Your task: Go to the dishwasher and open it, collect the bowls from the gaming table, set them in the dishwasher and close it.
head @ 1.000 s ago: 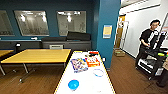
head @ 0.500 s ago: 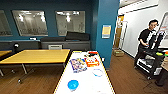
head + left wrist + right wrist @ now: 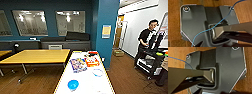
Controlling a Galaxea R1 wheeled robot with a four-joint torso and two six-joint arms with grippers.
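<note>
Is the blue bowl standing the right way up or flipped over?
Cannot tell. The blue bowl sits flat on the white gaming table, near its left edge, but it looks like a plain blue circle.

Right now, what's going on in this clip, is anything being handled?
Nothing is being handled. The robot faces the gaming table, a white top with a yellow edge, from one end. On it lie a solid blue bowl, a pale blue-rimmed bowl farther along, and colourful game boxes. A yellow-topped table stands to the left, and a person stands by a cart at right.
</note>
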